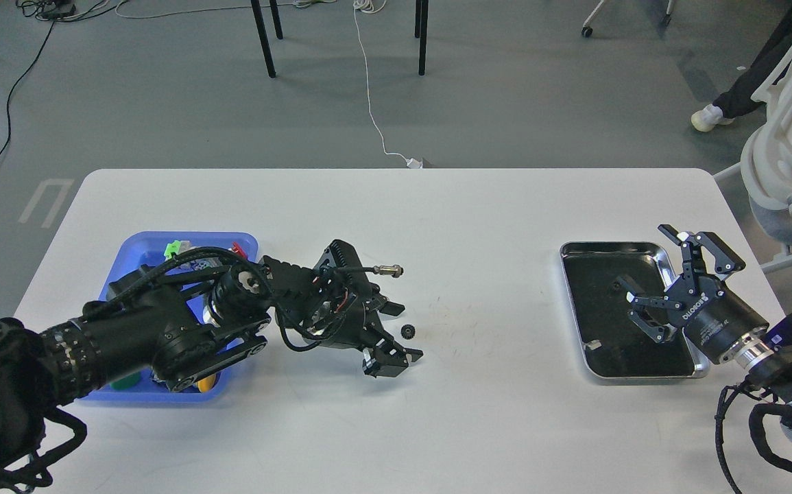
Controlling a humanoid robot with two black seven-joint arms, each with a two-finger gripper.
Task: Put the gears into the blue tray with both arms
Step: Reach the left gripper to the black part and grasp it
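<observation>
Only one gear (407,332) lies between the spread left gripper (396,334); right gripper (663,281) wide.

On the wide rounded-corner table (478,412), the shallow rectangular blue plastic tray (136,241) lies far left. Right of that tray sits one tiny black ring-like gear (407,332), between the left gripper's (396,333) fingers. Much farther right lies the rectangular silver metal tray (577,322).

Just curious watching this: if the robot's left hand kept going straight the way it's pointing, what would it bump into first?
Probably the small black gear lying on the white table, right between the left hand's open fingers. Beyond it the tabletop looks bare, though height is hard to judge from one view.
</observation>
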